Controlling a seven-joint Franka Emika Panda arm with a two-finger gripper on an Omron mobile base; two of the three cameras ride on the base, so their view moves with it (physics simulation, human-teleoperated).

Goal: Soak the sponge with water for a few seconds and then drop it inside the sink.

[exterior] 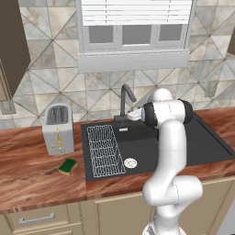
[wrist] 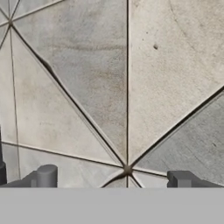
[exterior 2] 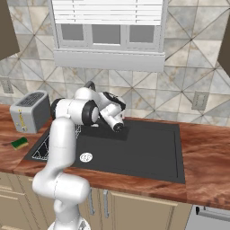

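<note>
The sponge (exterior: 68,166) (exterior 2: 19,143), green on top with a yellow side, lies flat on the wooden counter left of the sink (exterior: 183,142) (exterior 2: 143,152) and in front of the toaster. My gripper (wrist: 113,177) is open with nothing between its fingertips. It is raised over the back of the sink beside the dark faucet (exterior: 125,100) and faces the tiled wall at close range, far from the sponge. In the left base view the hand (exterior: 134,114) sits just right of the faucet base. Water is out of view.
A silver toaster (exterior: 58,128) (exterior 2: 30,111) stands on the counter behind the sponge. A white wire rack (exterior: 105,150) lies in the left part of the basin, near the round drain (exterior: 130,162) (exterior 2: 86,157). A window sill juts out above the faucet.
</note>
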